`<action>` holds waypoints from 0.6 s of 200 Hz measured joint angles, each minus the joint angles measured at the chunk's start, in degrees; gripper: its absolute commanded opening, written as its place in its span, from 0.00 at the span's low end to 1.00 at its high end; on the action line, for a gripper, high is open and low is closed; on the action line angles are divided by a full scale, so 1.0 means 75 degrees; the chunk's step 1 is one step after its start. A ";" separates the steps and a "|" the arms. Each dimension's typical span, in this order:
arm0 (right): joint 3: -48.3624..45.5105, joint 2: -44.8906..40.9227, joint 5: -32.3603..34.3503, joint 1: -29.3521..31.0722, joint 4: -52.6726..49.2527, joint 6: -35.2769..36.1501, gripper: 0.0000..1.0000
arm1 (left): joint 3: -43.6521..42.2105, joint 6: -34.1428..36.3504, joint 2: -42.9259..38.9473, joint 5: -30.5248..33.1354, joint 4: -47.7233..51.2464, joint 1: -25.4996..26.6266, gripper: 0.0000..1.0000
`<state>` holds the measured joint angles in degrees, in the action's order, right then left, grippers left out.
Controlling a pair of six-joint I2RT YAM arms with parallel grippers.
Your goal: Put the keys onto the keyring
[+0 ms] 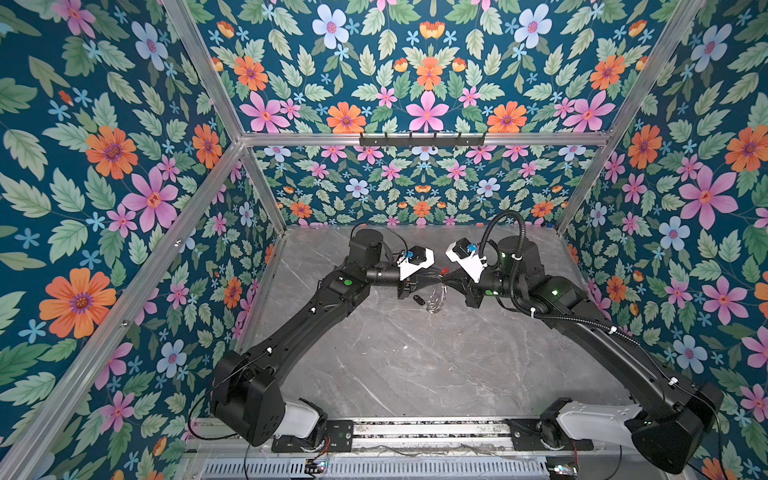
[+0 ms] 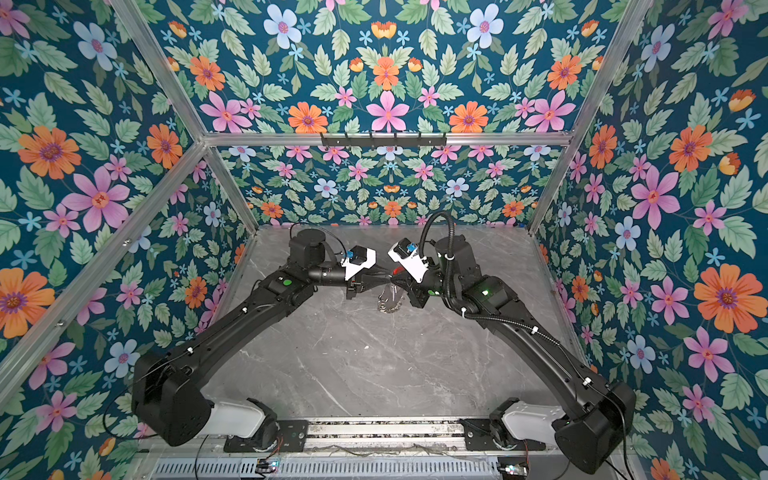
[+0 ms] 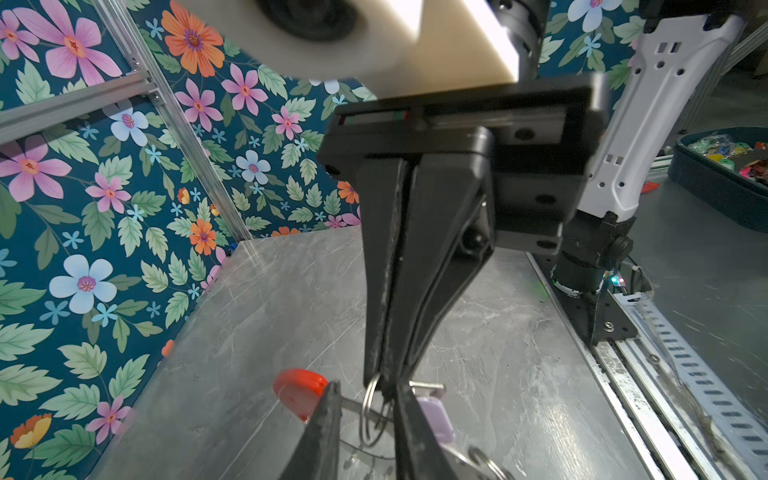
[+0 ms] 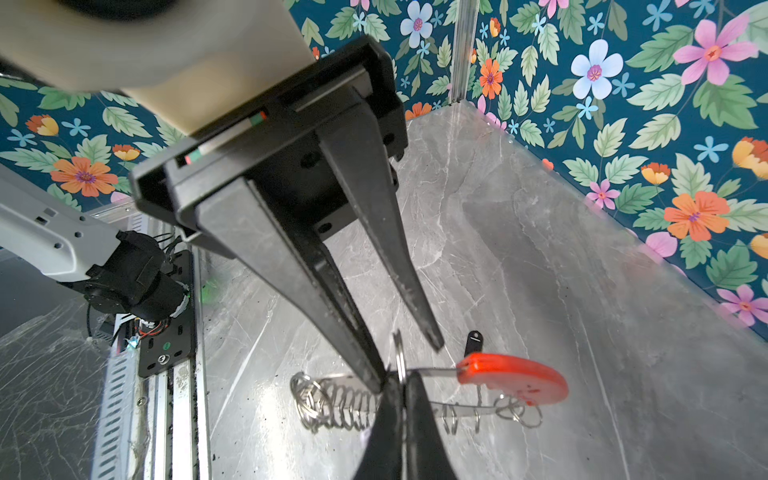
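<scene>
Top views: both grippers meet at the raised keyring (image 1: 436,300); the black key (image 1: 419,300) lies apart on the table (image 1: 415,374).
Left wrist view: the right gripper (image 3: 385,380) is pressed together on the keyring's wire near its red section (image 3: 301,392). The left gripper (image 3: 365,395) is spread around the lilac key's (image 3: 434,419) small ring (image 3: 371,409). Unclamped, that ring could slip off or swing away. A dark bin (image 3: 712,187) beyond the rail holds mixed coloured pieces, too blurred to name. Right wrist view: the small silver rings (image 4: 332,403) crowding the hoop might snag, and the black key is not yet strung.
</scene>
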<state>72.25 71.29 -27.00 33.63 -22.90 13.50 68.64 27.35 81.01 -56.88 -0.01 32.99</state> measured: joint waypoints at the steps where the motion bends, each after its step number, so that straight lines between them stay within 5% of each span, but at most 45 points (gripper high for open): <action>1: 0.0000 0.0000 0.0000 0.0000 0.0000 0.0003 0.00 | 0.0000 0.0000 0.0000 0.0000 0.0000 0.0000 0.25; 54: 0.0029 0.0015 0.0090 -0.0015 0.0003 0.0105 0.00 | 0.0131 -0.0038 0.0099 -0.0224 0.0160 -0.0003 0.00; 120: 0.0064 0.0032 0.0108 -0.0012 -0.0111 0.0073 0.00 | 0.0152 -0.0038 0.0122 -0.0198 0.0160 -0.0009 0.00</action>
<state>72.73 71.53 -26.20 33.54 -23.73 14.04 69.78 27.07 81.93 -58.37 1.19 32.93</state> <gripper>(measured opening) 0.052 0.050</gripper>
